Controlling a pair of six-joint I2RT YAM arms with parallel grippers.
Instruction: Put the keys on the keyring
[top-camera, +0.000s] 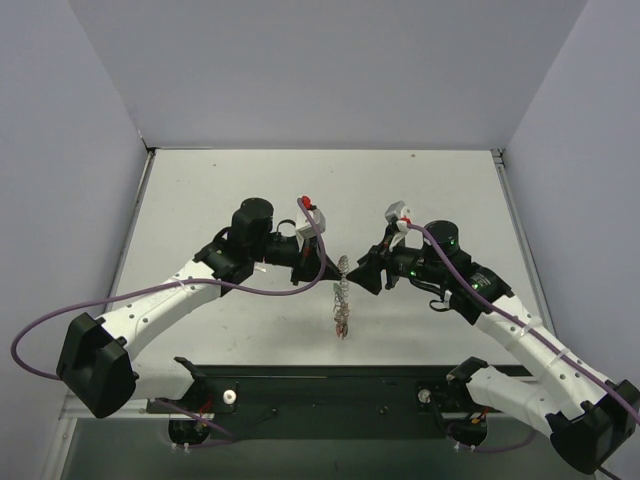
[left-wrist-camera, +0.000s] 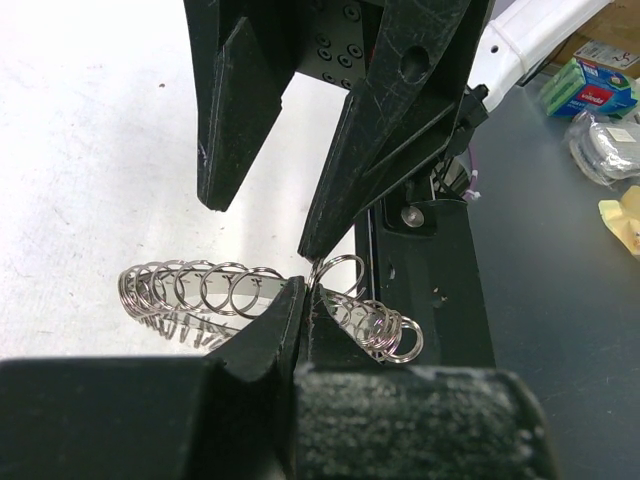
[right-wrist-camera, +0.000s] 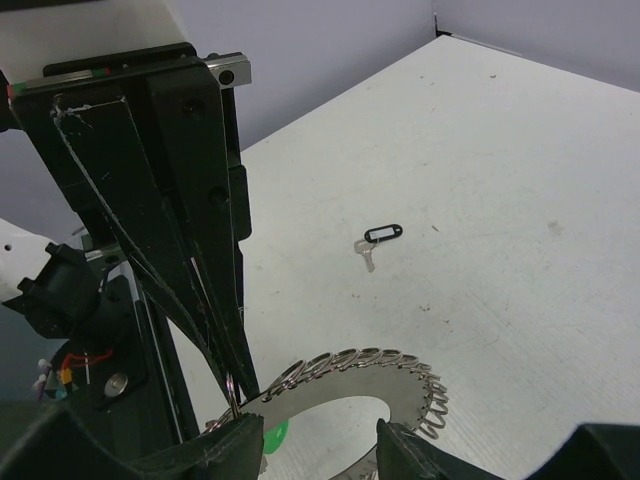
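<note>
**A:** From above, where is the keyring?

**B:** The keyring (top-camera: 341, 290) hangs over the table (top-camera: 200, 200) between the two arms, edge-on to the camera. The left tool (top-camera: 326, 268) meets its upper end from the left. The right tool (top-camera: 360, 274) sits just beside it on the right. A small reddish bit (top-camera: 343, 329) shows at the ring's near end, too small to name.

**A:** And the left wrist view?

**B:** The left tool (left-wrist-camera: 306, 292) has its fingers pressed together, pinching the keyring (left-wrist-camera: 200, 290) at its edge. The band is flat, with many small wire loops strung along it. Above it the right tool (left-wrist-camera: 260, 228) stands spread. One fingertip (left-wrist-camera: 315, 235) touches the ring right by the pinch, and the other finger hangs clear above the band.

**A:** Right wrist?

**B:** The right tool (right-wrist-camera: 320, 432) is spread, with one finger on either side of the ring's hollow and no grip that I can see. The keyring (right-wrist-camera: 340, 378) arcs just over them, held at its left end by the left tool (right-wrist-camera: 232, 388). A black-headed key (right-wrist-camera: 379, 238) lies alone on the table (right-wrist-camera: 520, 150), well apart from the ring. A green bit (right-wrist-camera: 276, 434) peeks out under the band, and I cannot tell what it is.
</note>
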